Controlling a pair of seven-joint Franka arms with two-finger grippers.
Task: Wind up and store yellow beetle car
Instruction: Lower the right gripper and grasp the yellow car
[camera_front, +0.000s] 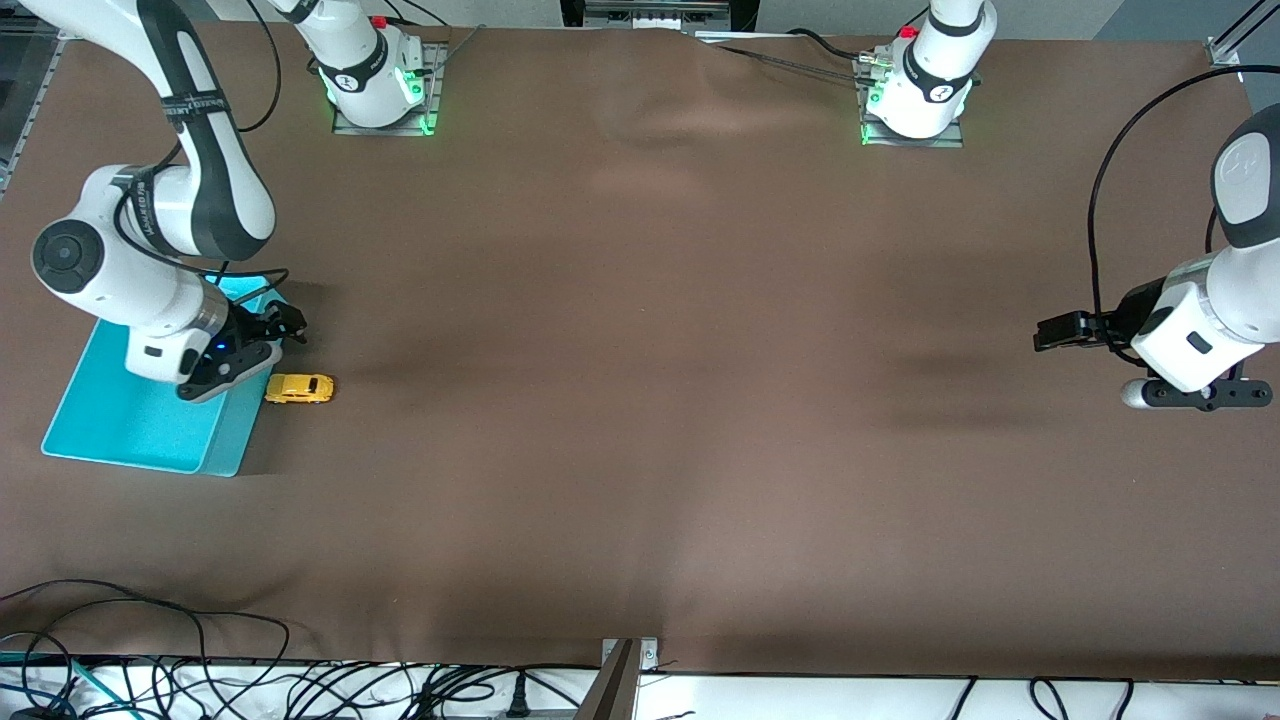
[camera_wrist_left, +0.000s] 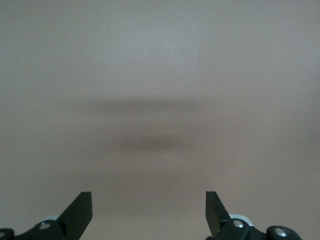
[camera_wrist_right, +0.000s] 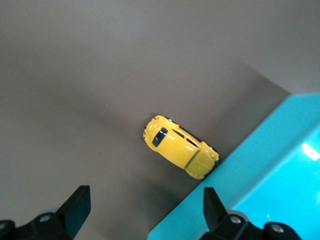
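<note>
We see the right claw (camera_front: 283, 330) with its fingers (camera_wrist_right: 76, 207) spread wide and nothing between them. It hangs over the rim of the turquoise bin (camera_front: 110, 420), at the corner of the bin closest to the yellow beetle car (camera_front: 299, 388), and touches neither. In the right wrist view the car (camera_wrist_right: 180, 153) lies on the brown worktop (camera_front: 640, 400) just beside the bin wall (camera_wrist_right: 270, 170), one end almost against it; we cannot tell whether they touch. The car stands on its wheels outside the bin, near the worktop edge at the right arm's end.

The left claw (camera_front: 1060, 332) waits over the bare worktop near the edge at the left arm's end, well apart from the car. Its fingers (camera_wrist_left: 79, 212) also stand wide with nothing held; its wrist view shows only brown surface and soft shadows.

The right arm covers part of the bin in the front view, so much of the bin's inside is hidden from us. The car's wheels are hard to make out.
</note>
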